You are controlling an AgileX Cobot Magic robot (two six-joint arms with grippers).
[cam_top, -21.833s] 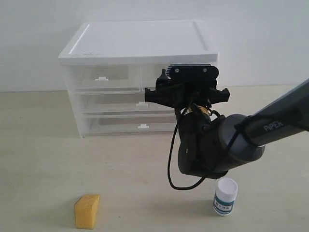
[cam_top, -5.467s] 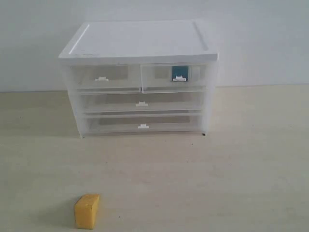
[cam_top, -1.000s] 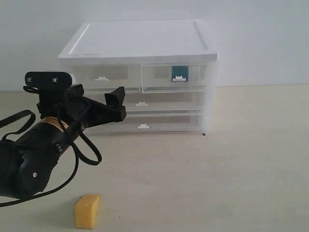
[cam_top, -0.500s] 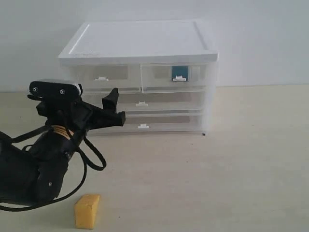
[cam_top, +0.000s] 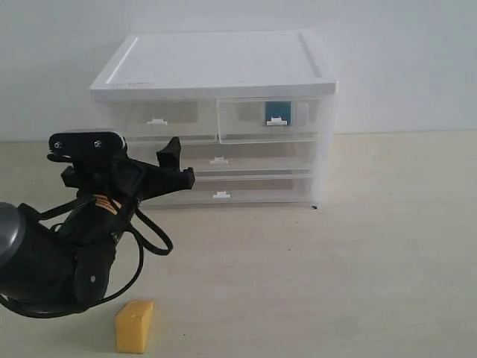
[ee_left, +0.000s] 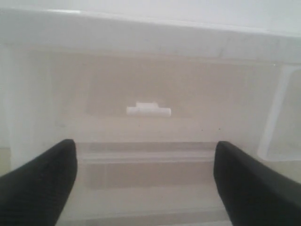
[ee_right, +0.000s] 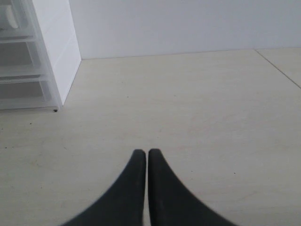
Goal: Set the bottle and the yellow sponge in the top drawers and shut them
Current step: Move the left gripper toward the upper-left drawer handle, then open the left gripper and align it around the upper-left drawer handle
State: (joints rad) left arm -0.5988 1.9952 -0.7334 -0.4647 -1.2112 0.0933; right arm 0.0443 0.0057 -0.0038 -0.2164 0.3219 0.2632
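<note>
Left tool (ee_left: pixel 145 155) spread wide and empty, facing the left top drawer (ee_left: pixel 141 89).
Right tool (ee_right: pixel 143 157) has its fingers pressed together, holding nothing, above the table (ee_right: pixel 197 99). The bottle (cam_top: pixel 277 112) is inside the right top drawer (cam_top: pixel 250 119); the sponge (cam_top: pixel 134 326) lies on the table.

Bright even light, faint soft shadows, left wrist view hazy and blurred

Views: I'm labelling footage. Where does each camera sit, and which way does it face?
Exterior: before the cabinet, facing its front; left arm and left gripper show.
Left wrist: on the left arm, facing the top left drawer's handle; open fingers show.
Right wrist: low over the table, facing past the cabinet's side; shut right gripper shows.
Shared: exterior and left wrist both show that handle.
</note>
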